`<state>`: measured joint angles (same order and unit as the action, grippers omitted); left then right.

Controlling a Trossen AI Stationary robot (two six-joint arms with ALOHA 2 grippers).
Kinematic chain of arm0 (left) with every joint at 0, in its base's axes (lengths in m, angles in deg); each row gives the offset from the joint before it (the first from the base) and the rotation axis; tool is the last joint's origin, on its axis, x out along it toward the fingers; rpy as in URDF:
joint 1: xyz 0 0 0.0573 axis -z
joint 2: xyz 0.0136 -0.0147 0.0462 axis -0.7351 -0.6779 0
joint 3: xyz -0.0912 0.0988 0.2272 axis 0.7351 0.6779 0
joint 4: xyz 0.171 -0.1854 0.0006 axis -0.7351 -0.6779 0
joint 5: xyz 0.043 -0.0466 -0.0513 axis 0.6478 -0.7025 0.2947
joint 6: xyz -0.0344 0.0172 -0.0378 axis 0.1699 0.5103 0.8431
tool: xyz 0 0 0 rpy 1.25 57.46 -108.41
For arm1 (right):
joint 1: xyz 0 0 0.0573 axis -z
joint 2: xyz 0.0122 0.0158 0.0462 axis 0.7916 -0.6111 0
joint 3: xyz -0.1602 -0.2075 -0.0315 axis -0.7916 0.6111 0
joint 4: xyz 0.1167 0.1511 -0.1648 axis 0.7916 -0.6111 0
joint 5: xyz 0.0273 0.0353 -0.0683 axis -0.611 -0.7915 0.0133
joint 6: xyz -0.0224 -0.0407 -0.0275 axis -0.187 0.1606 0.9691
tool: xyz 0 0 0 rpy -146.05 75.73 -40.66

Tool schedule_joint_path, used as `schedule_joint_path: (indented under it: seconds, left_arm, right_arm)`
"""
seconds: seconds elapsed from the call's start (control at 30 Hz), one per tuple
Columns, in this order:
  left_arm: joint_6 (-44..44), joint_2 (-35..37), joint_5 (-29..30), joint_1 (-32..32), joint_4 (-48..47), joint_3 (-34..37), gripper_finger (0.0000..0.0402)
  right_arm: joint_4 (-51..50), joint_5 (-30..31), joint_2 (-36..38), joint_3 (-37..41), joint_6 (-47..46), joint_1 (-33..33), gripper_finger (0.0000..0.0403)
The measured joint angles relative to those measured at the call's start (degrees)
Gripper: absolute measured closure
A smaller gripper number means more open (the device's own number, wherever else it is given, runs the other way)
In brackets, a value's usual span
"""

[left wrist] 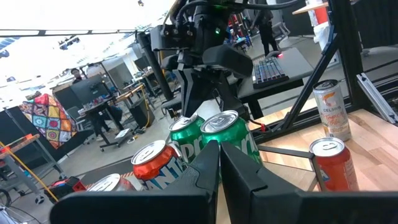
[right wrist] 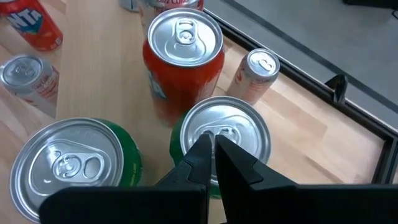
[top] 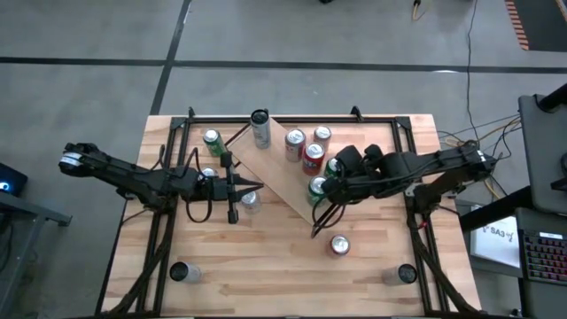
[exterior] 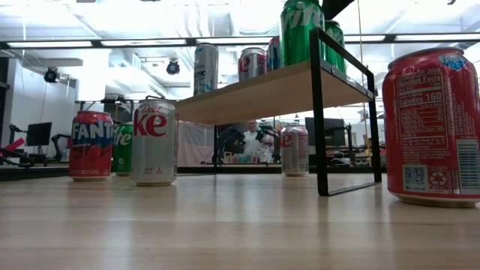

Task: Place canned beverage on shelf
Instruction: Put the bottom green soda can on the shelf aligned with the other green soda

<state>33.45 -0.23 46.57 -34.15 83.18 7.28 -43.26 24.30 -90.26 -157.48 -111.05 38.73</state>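
Table (exterior: 225,225): Fanta can (exterior: 91,145), Diet Coke can (exterior: 154,142) (both upright).

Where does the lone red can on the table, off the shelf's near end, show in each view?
High: red can below centre, on the table, just off the shelf.
Low: far right, the biggest can, right of the shelf's black end frame.
Left wrist: lower right, beside that end frame.
Right wrist: not in it.
Shared landmark: the shelf's end frame.
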Motion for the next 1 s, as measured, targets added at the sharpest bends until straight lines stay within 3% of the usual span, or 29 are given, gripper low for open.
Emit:
schedule_joint_path:
  seconds: [1.0]
  left_arm:
    - [0.00, 0.00, 0.00, 0.00, 0.00, 0.00, 0.0401]
  right_arm:
    - [-0.77, -4.19, -0.20, 0.03, -2.12, -0.13, 0.0390]
